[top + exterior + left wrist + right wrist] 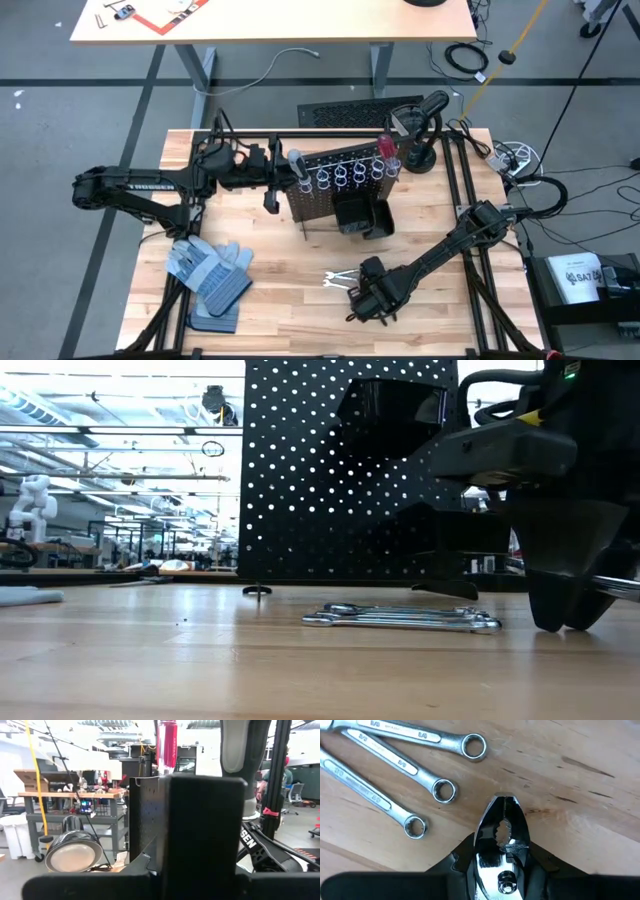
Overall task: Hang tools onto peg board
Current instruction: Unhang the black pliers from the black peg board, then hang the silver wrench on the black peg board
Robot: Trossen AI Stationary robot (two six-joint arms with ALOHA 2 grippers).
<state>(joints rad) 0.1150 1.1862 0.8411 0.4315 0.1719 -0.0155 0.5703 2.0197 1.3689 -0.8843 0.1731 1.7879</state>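
Note:
The upright black peg board [335,185] stands mid-table with a row of silver rings [350,175] and a black bin [362,215]. A red-handled screwdriver [385,150] stands upright at the row's right end. At the board's left end my left gripper [280,178] points level, shut, with a grey-handled screwdriver [297,160] upright at its fingers. Three silver wrenches [415,780] lie flat on the table near the front. Just right of them my right gripper [370,297] points down, shut on the black-and-silver pliers [502,840]. My left gripper comes level from the table's left at the grey-handled screwdriver, whose handle [240,745] stands upright above the dark fingers [205,830]. The fingers themselves hide the place of contact, so the part held cannot be told. My right gripper pinches the pliers between its two fingers at the head's two edges beside the pivot [506,881]. The fingers come from above, pointing down. The pliers' nose [502,802] points along the table; whether it touches the wood I cannot tell. The handles are partly hidden by the gripper.
Blue-grey work gloves [210,275] lie near the table's left front. A flat black ribbed mat [345,112] and a black stand [420,135] sit behind the board. Bare wood lies between the gloves and the wrenches [335,278].

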